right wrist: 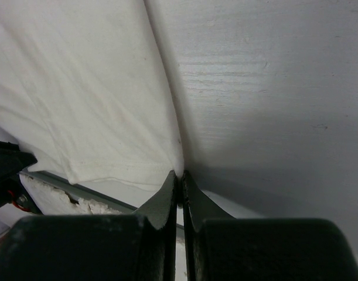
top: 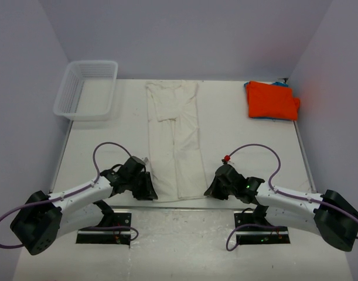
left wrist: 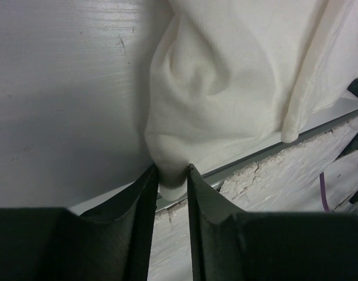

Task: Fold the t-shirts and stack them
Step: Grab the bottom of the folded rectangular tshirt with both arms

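Cream cloth fills the middle of the table [top: 243, 152] — the cream t-shirt [top: 174, 134] lies folded lengthwise into a long strip. It runs from the far side down to the near edge and is flat except at its near-left corner.

The left claw [left wrist: 172, 173] sits at that corner, right at the table's near edge. Its fingers [left wrist: 140, 199] are clamped on a bunched tuck of the cloth, which puckers and creases away from the grip.

The right claw [right wrist: 180, 178] sits at the near-right corner with its fingers pressed tight together. The shirt's side edge runs straight down into the tips and looks nipped between them. Both arms are low, reaching in toward the strip from either side.

Well apart, in the far right corner, the orange t-shirt [top: 272, 100] lies folded. It rests on a blue t-shirt [top: 281, 84] that shows only as a thin edge. A white mesh basket [top: 70, 96] stands in the far left corner — well clear of all the shirts.
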You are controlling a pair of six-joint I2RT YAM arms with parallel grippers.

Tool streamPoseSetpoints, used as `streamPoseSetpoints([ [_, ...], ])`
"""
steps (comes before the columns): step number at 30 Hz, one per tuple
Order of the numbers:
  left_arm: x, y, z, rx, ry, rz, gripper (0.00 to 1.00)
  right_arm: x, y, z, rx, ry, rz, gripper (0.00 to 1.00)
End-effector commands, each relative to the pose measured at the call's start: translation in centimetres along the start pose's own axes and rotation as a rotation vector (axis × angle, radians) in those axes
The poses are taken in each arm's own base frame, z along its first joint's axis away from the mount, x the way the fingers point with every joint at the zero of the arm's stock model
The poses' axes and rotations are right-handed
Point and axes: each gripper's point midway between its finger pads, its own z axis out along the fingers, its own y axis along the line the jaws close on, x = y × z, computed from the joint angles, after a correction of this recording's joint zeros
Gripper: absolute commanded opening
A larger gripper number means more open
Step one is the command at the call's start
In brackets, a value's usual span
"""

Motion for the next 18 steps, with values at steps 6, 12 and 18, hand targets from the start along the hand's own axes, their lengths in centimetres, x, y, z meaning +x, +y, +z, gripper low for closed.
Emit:
streamPoseSetpoints([
  [6,0.4,1.0,0.7,-0.019,-0.002,-0.01,0.22,0.1,-2.6,0.3,0.095,-0.012,-0.015,0.0],
  [12,0.8,0.5,0.3,0.018,0.002,-0.01,0.0,0.1,-2.8,0.1,0.106,-0.014,-0.019,0.0],
  [18,1.0,0.3,-1.9,0.009,-0.019,-0.014,0.0,0.1,-3.1,-0.2,0.147,-0.011,-0.04,0.0],
])
